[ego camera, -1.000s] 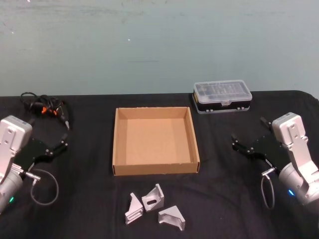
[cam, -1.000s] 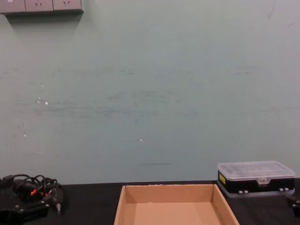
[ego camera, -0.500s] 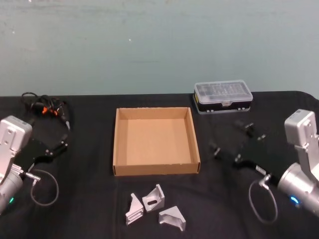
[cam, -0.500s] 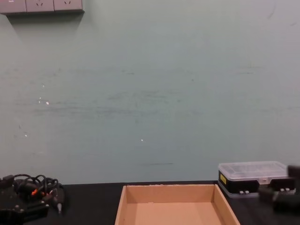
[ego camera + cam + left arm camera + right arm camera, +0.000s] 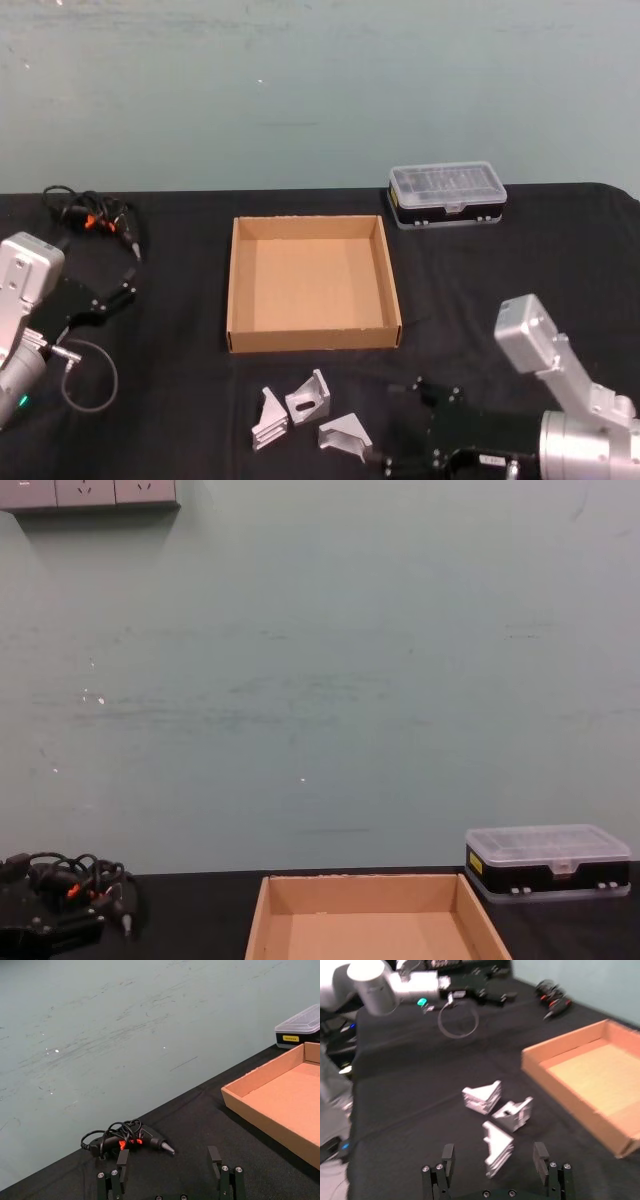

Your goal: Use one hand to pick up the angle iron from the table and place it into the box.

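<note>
Angle iron [image 5: 346, 437]: silver, on desk [image 5: 170, 410] in front of box [image 5: 233, 290], outside it. Second bracket [image 5: 308, 397] and third bracket [image 5: 269, 420] just to its left.
Right claw [image 5: 392, 428]: low at front right, fingers spread wide, empty, aimed at angle iron, prob. just short of it.
Left claw [image 5: 122, 292]: parked far left, fingers apart, empty.
Organiser case [image 5: 447, 195]: behind box, to the right.

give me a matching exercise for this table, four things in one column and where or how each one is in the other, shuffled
1. box
2. case
3. angle irons
4. right end effector

a. far side, by the box's right back corner
b. near side, in front of the box
c. centre, empty
d. open, just right of the angle irons

Pairs: 1-c, 2-a, 3-b, 4-d
</note>
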You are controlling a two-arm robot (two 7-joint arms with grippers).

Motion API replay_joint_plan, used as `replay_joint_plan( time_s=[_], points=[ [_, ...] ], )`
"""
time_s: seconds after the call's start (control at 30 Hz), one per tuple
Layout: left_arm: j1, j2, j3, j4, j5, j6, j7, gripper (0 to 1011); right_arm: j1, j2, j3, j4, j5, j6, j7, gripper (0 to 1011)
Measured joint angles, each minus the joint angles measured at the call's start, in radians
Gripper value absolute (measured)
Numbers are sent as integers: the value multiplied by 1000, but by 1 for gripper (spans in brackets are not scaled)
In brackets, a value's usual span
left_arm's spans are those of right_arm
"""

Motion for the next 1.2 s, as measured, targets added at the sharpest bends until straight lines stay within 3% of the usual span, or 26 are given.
replay_joint_plan(
  time_s=[0.2,0.43,0.9,1.2],
  points=[
    [0,0,0,0,0,0,0,1000,18,-19,-39,11,-28,24,19,1003],
    [0,0,0,0,0,0,0,1000,27,-57,-60,32,-59,21,7,1002],
    [0,0,0,0,0,0,0,1000,19,-122,-58,56,-140,5,-68,1002],
    [0,0,0,0,0,0,0,1000,13,-169,-42,75,-155,71,-111,1002]
  ],
)
